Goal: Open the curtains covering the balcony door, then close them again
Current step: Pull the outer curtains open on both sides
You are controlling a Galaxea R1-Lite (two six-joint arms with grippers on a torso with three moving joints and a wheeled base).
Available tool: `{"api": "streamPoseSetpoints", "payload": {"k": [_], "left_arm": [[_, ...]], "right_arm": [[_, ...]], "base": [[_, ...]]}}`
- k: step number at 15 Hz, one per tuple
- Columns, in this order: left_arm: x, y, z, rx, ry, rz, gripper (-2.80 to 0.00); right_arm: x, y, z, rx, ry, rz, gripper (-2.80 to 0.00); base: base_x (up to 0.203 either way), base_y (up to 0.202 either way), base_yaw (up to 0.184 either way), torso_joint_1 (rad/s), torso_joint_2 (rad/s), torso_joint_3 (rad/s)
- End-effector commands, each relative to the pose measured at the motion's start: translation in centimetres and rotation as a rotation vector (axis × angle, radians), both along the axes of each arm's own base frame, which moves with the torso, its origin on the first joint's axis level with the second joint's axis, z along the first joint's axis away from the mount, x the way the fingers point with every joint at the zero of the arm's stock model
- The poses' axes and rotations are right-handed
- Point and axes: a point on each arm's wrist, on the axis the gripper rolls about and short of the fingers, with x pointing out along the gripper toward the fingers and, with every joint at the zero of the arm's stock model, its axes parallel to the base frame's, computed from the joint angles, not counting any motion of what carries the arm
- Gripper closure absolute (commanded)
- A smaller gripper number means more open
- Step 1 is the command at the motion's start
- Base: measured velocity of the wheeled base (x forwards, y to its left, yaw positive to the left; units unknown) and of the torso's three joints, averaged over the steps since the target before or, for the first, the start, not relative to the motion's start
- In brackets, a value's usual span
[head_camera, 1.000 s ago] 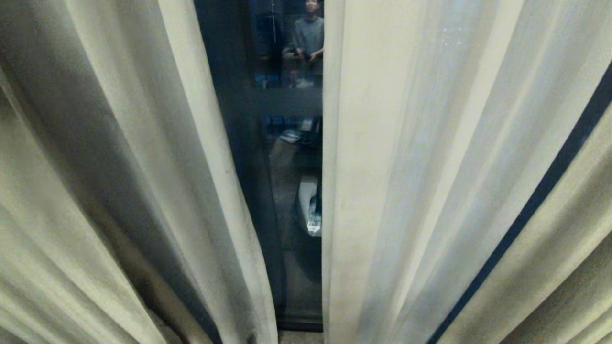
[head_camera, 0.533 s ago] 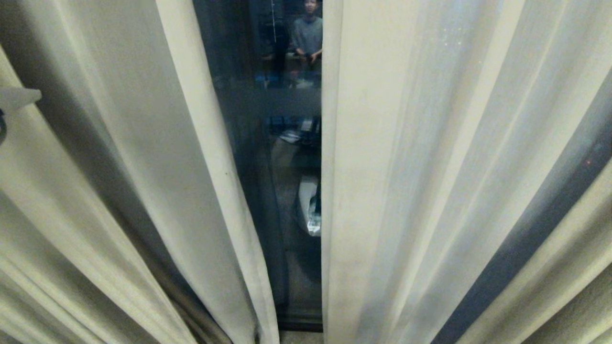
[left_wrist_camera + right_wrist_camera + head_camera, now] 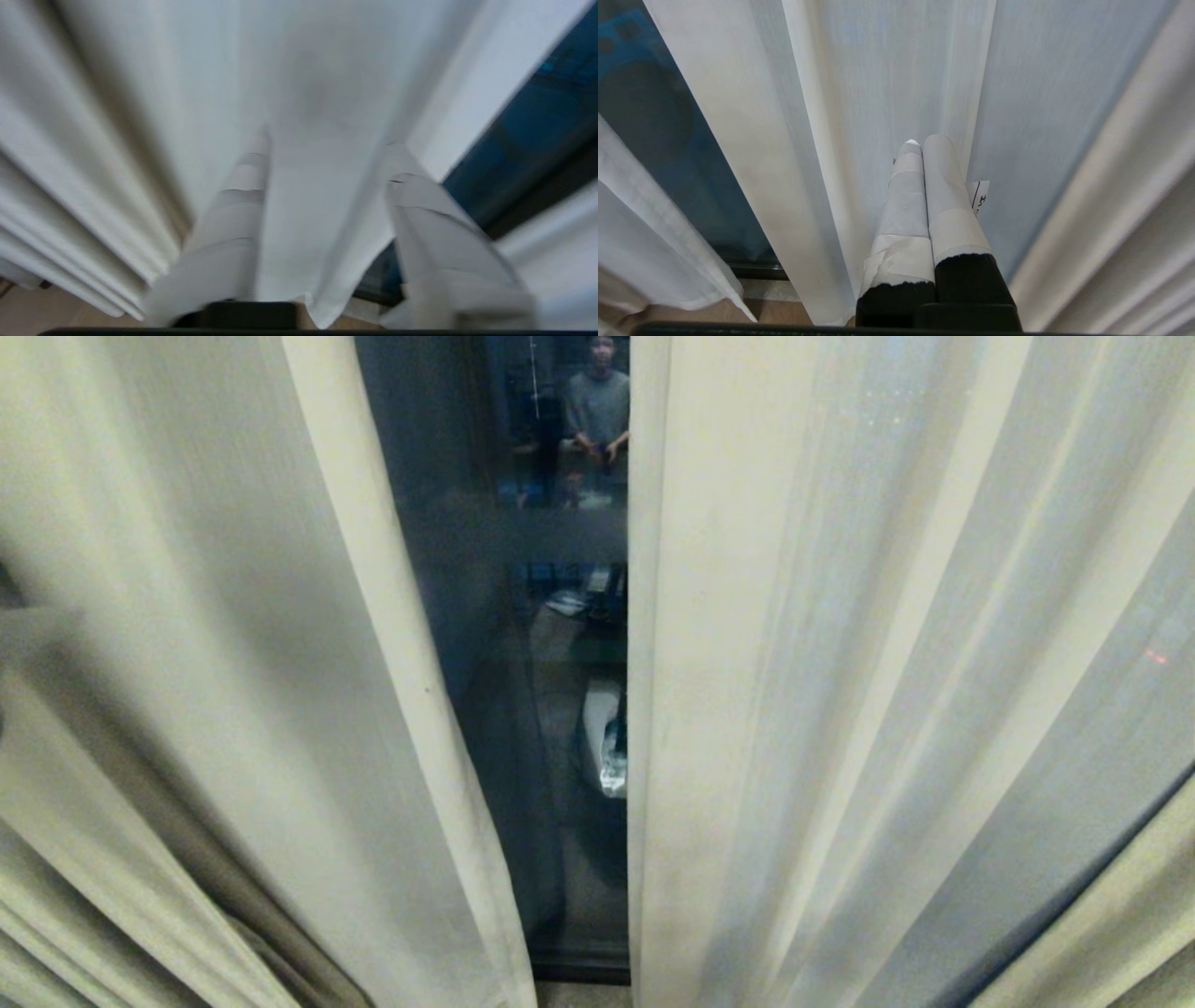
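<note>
Two cream curtains hang before the balcony door (image 3: 504, 616), whose dark glass shows in a narrow gap between them. The left panel (image 3: 187, 616) slants inward at its lower part, while the right panel (image 3: 840, 616) hangs straight. In the left wrist view my left gripper (image 3: 327, 142) is open, its taped fingers (image 3: 233, 210) spread against the left panel's fabric (image 3: 303, 84) near its hemmed edge, with door glass (image 3: 537, 140) beside it. My right gripper (image 3: 922, 142) is shut on nothing, pointing at the pleats of the right panel (image 3: 887, 70).
A person's reflection (image 3: 597, 406) shows high in the glass. The door's dark bottom frame (image 3: 579, 963) meets a grey strip, with a wooden floor (image 3: 775, 312) in front. Curtain hems hang just above the floor.
The left panel's inner edge has slid a little to the left, widening the gap. The pale finger at the left edge is now only a blur. The right panel's folds are swaying.
</note>
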Motion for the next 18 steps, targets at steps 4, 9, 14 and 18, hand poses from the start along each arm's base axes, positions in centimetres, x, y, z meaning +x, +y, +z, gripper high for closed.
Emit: {"api": "streamPoseSetpoints", "payload": {"k": [4,9,14,18], "left_arm": [[-3.3,-0.6,-2.9,0.002,0.013,-0.049,0.00],[-7.5,-1.0,-7.7,0.013,0.025,-0.100,0.00],[-13.0,-1.4,-14.9,0.095,-0.073,-0.192,0.00],[-14.8,-1.5,-19.8,0.206,-0.171,-0.265,0.00]], "right_arm": [[0.0,0.0,0.0,0.000,-0.001,0.000,0.00],[0.0,0.0,0.0,0.000,0.000,0.000,0.00],[0.0,0.0,0.0,0.000,0.000,0.000,0.00],[0.0,0.0,0.0,0.000,0.001,0.000,0.00]], "base": [[0.000,0.000,0.000,0.000,0.00,0.000],[0.000,0.000,0.000,0.000,0.00,0.000],[0.000,0.000,0.000,0.000,0.00,0.000],[0.000,0.000,0.000,0.000,0.00,0.000]]}}
